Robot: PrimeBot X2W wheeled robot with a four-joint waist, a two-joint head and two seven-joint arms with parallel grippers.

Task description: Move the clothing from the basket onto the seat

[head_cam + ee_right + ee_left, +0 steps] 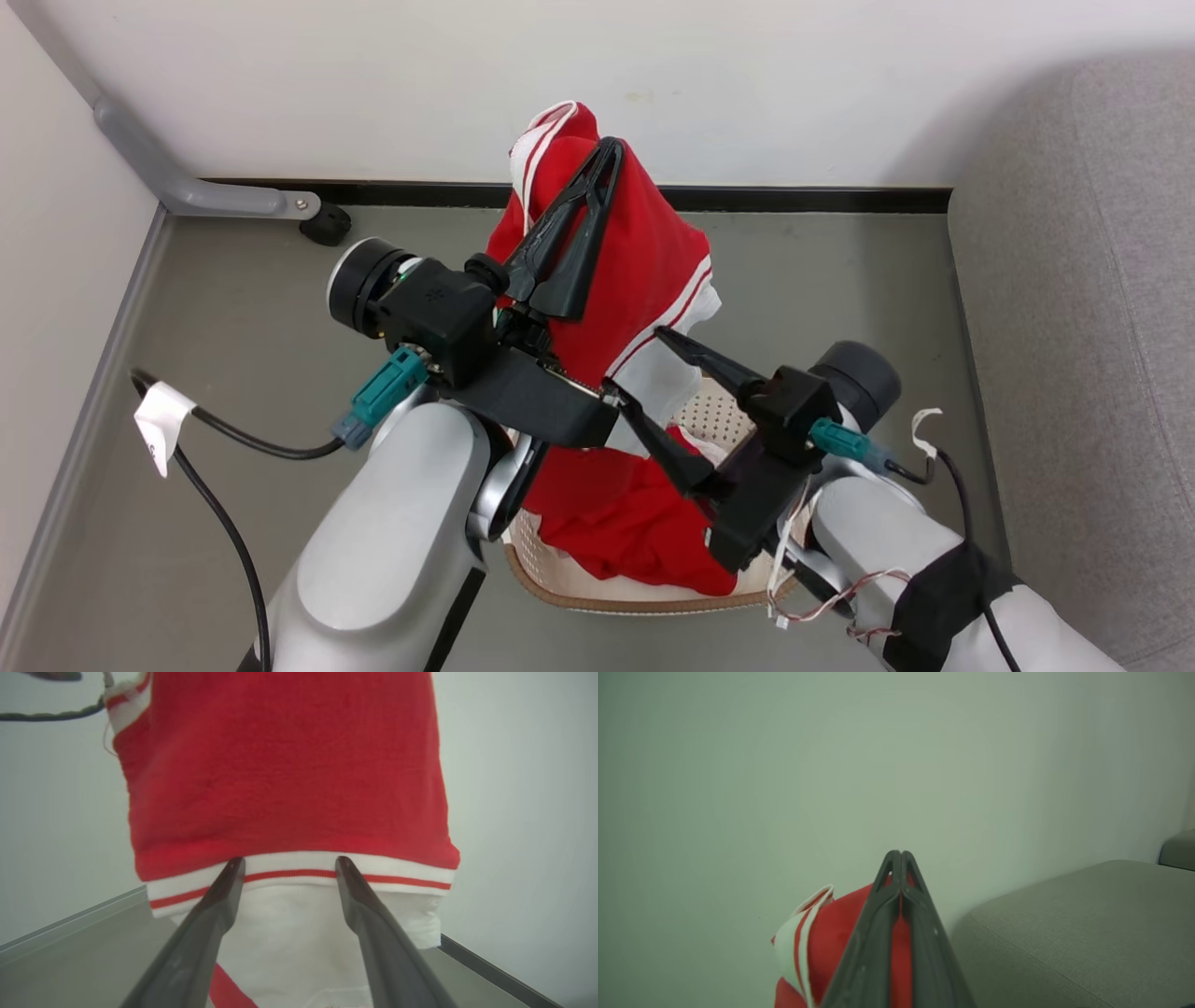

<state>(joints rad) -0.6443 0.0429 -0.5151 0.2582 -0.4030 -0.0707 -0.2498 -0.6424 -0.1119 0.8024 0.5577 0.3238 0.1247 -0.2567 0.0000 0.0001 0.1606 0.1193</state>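
Clamping left gripper (609, 147) shut on clothing (644, 261), right gripper (637, 359) open under hem (299, 864); best lifting clear of basket (714, 415) before reaching seat (1074, 280).

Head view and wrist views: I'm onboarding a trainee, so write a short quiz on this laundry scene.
1. True or false: the left hand is shut on the soft red garment with white striped trim.
2. Pick one: the right hand is A) open, B) shut on cloth, C) shut on a cable.
3. Fill in: the light-grey fabric sofa stands to the robot's ____ of the cream-white perforated plastic basket.
Key: 1 true; 2 A; 3 right.
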